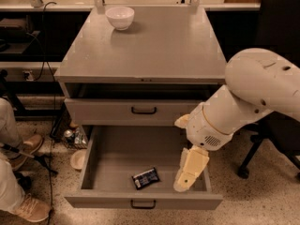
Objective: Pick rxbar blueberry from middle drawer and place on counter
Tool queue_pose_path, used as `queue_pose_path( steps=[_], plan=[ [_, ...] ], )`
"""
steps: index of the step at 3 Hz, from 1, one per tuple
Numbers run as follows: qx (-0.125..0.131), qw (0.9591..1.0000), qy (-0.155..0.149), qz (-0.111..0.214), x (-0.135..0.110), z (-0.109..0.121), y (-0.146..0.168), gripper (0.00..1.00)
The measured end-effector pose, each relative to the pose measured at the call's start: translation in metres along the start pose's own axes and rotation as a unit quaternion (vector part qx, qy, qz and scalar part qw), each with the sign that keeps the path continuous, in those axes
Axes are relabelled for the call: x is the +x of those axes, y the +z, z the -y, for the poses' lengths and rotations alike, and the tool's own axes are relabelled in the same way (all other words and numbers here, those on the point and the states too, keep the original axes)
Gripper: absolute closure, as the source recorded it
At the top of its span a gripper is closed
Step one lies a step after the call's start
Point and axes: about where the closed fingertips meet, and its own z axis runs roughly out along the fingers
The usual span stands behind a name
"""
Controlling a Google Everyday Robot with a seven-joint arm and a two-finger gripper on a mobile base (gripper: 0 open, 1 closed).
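Observation:
The rxbar blueberry [146, 177], a small dark wrapper with white print, lies flat on the floor of the open middle drawer [117, 149], near its front edge. My gripper [187, 177] hangs over the right part of the drawer, pointing down, a short way to the right of the bar and apart from it. It holds nothing. The counter [159, 46] is the broad grey top of the cabinet above.
A white bowl [120, 17] stands at the back left of the counter. An upper drawer front [140, 110] with a black handle is slightly ajar. A person's legs and shoes [18, 172] are at the left. A black chair [276, 139] stands at the right.

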Motion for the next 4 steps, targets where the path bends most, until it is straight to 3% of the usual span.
queue_pose_path(
  steps=[1,2,3,4],
  plan=[
    [0.005,0.9999,-0.009,0.01,0.003,0.016,0.028,0.0],
    [0.013,0.9994,-0.021,0.023,0.02,0.053,0.088,0.0],
    [0.017,0.999,-0.01,0.04,0.047,0.089,0.145,0.0],
    [0.007,0.9973,0.027,0.067,0.076,0.118,0.206,0.0]
  ],
)
